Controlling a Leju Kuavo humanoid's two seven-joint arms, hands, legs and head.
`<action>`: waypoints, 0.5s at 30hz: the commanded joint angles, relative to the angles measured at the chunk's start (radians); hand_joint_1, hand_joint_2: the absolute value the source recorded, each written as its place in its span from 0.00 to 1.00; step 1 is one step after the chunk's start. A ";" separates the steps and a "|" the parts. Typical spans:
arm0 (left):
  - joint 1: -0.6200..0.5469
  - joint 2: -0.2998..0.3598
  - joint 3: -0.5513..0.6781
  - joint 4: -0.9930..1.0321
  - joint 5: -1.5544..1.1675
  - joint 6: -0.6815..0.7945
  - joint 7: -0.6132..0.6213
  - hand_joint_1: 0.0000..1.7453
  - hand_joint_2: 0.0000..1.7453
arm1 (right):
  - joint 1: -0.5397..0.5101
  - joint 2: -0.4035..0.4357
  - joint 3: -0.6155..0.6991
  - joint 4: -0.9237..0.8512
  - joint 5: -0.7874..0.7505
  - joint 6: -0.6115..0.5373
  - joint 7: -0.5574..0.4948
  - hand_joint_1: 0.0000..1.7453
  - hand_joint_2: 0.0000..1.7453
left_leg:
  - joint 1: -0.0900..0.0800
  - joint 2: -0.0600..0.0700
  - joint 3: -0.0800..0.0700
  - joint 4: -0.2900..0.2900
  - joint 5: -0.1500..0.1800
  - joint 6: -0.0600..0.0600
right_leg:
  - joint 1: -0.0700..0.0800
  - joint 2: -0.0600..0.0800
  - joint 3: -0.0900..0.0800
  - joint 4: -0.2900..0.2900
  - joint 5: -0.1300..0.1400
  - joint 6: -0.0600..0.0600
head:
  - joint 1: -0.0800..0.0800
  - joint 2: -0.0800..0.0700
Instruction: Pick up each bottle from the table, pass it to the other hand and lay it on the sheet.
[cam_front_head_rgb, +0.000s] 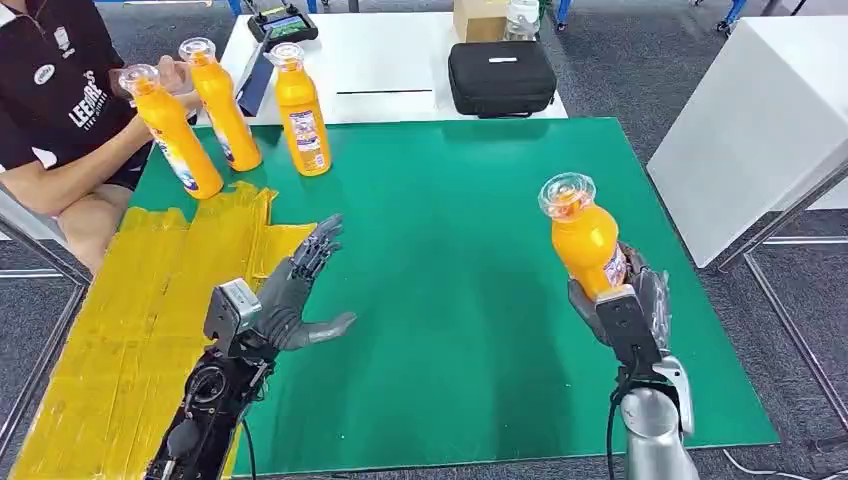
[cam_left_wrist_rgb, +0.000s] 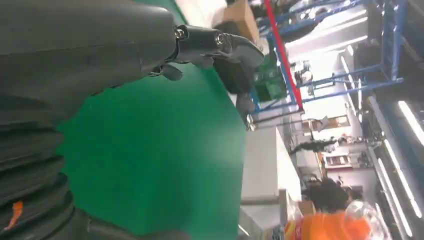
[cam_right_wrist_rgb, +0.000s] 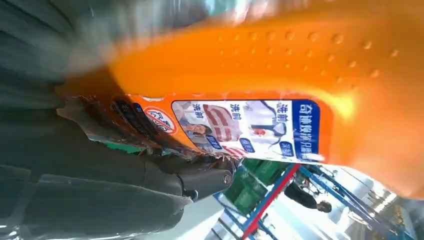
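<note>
Reference landmark: green mat (cam_front_head_rgb: 440, 260).

Right hand (cam_front_head_rgb: 625, 300): wrapped around the lower body of an orange bottle (cam_front_head_rgb: 583, 235), lifted clear above the right part of the green mat. Bottle held roughly upright, clear cap uppermost, leaning slightly away from the hand; label pressed against the palm in the right wrist view (cam_right_wrist_rgb: 240, 125). Grip placed low, probably to leave the upper body free for the receiving hand.

Left hand (cam_front_head_rgb: 295, 290): unclenched, holding nothing, fingers extended and thumb spread, raised over the left part of the green mat with the palm turned toward the bottle. Posture consistent with readiness to receive. Well apart from the bottle; handover not yet made.

Yellow sheet (cam_front_head_rgb: 130, 320): lying along the left edge of the green mat, nearest the left hand, hence the need for a transfer across.

Three further bottles (cam_front_head_rgb: 225, 105): at the far left corner of the green mat, all upright, in front of a seated person (cam_front_head_rgb: 60, 100).

Black case (cam_front_head_rgb: 500, 75): on the white table beyond the far edge of the green mat.
</note>
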 joint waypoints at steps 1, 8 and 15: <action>-0.073 -0.039 -0.107 0.222 0.048 0.029 0.044 0.00 1.00 | -0.174 0.073 0.209 0.246 -0.059 -0.003 -0.021 1.00 1.00 | 0.000 0.004 0.005 -0.001 -0.001 -0.002 | 0.000 0.005 0.004 -0.001 0.000 -0.002 | 0.000 0.000; -0.073 -0.024 -0.139 0.187 0.083 0.046 0.054 0.00 1.00 | -0.241 0.101 0.349 0.338 -0.132 0.064 -0.029 1.00 1.00 | 0.002 0.005 0.006 0.000 -0.002 -0.003 | 0.002 0.005 0.004 -0.001 0.000 -0.003 | 0.000 0.000; -0.067 -0.021 -0.141 0.172 0.115 0.057 0.066 0.00 1.00 | -0.257 0.108 0.429 0.373 -0.222 0.135 -0.044 1.00 1.00 | 0.002 0.003 0.004 0.000 -0.001 -0.002 | 0.002 0.004 0.004 -0.001 0.000 -0.002 | 0.000 0.000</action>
